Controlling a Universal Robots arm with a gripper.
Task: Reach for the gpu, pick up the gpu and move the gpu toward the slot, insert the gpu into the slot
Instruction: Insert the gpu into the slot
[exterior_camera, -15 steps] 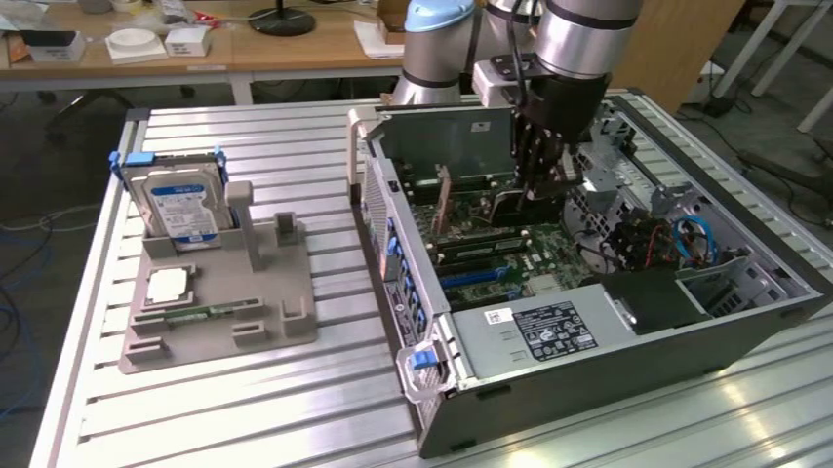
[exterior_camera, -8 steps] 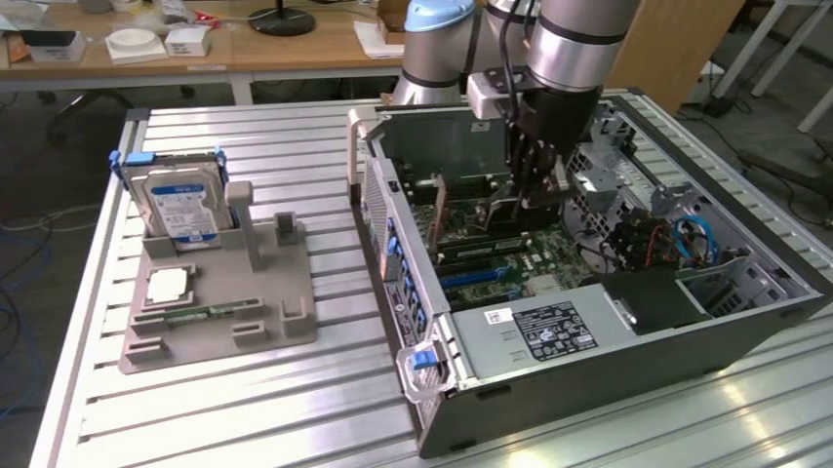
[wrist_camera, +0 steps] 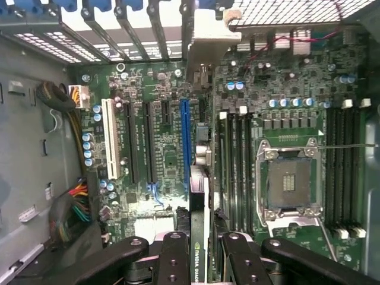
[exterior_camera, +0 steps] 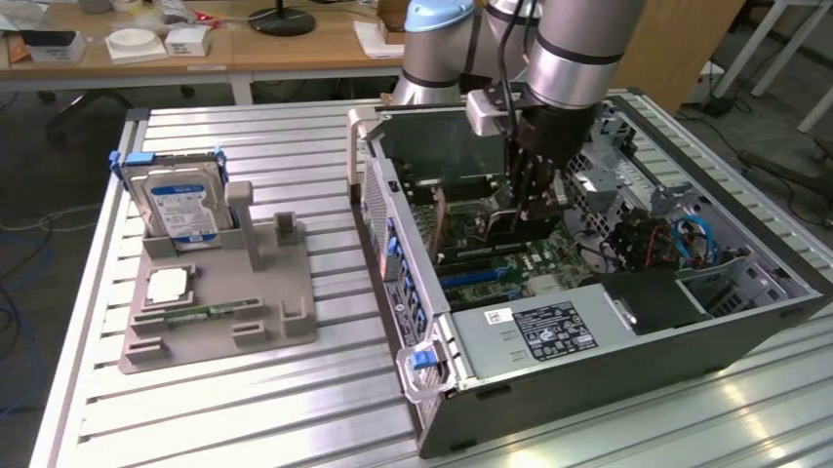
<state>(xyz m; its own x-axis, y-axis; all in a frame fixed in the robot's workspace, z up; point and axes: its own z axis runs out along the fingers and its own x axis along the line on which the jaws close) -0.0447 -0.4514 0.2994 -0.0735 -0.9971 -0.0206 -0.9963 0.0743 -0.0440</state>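
Inside the open computer case, the gripper has its jaws clamped on the gpu. The card hangs edge-on over the green motherboard, just beside the long blue slot.

Slatted metal table carrying two things.
It is bearing a grey parts holder toward the exterior view's left and an open computer case lying on its side toward the exterior view's right, with bare slats showing between them.
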